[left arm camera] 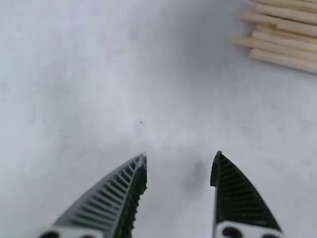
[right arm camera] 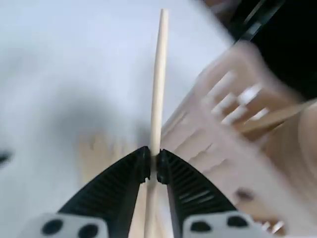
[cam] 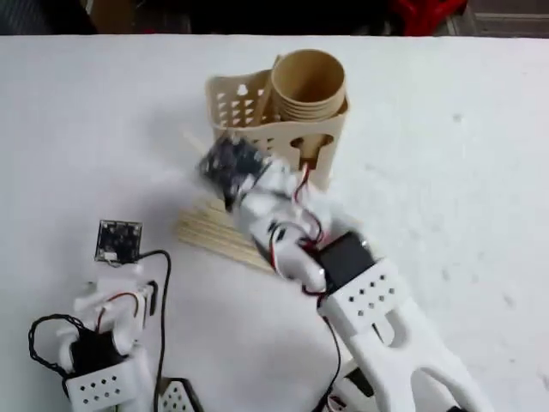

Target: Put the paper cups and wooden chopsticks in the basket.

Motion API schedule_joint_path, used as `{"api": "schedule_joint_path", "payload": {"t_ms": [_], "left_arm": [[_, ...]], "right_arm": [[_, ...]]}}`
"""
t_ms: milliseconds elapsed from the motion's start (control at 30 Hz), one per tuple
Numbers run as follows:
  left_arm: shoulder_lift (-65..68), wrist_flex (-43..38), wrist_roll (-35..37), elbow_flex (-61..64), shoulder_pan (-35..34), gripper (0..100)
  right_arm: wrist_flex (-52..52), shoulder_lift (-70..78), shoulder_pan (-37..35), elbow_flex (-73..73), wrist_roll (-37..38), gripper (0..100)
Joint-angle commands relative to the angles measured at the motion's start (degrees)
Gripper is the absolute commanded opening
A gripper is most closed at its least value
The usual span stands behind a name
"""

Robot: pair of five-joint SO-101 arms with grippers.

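Observation:
A beige slotted basket (cam: 244,112) stands at the middle back of the table with stacked paper cups (cam: 309,81) in its right part. A pile of wooden chopsticks (cam: 214,230) lies in front of it, also seen as the chopstick pile (left arm camera: 282,34). My right gripper (right arm camera: 153,166) is shut on one chopstick (right arm camera: 158,74), held close beside the basket wall (right arm camera: 233,124); another chopstick (right arm camera: 280,115) leans inside it. My right gripper (cam: 230,167) hovers at the basket's front left. My left gripper (left arm camera: 181,158) is open over bare table near the pile.
The left arm (cam: 107,318) rests at the front left, its cable looping beside it. The right arm (cam: 377,318) crosses from the front right over part of the chopstick pile. White table (cam: 446,172) lies open on the right and at the far left.

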Motion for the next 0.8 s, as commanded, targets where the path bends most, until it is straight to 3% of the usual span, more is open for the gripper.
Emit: {"api": "schedule_joint_path", "payload": {"t_ms": [0,67,300,500,767], "left_arm": [[-0.2,0.1,-0.3,-0.2,-0.3,22],[-0.2,0.1,-0.3,-0.2,-0.3,22],[-0.2,0.1,-0.3,-0.2,-0.3,22],[-0.2,0.1,-0.3,-0.2,-0.3,22],[-0.2,0.1,-0.3,-0.2,-0.3,22]], "right_arm": [[-4.3,5.4,2.0,-15.1,-7.5,1.5],[-7.6,10.8,2.0,-20.5,-10.3,1.5],[-18.9,28.1,2.2,-36.1,-9.8,1.5],[-19.2,36.8,3.9,-48.1,-9.8,1.5],[-19.1,38.7,4.4,-50.2,-9.8,1.5]]}}
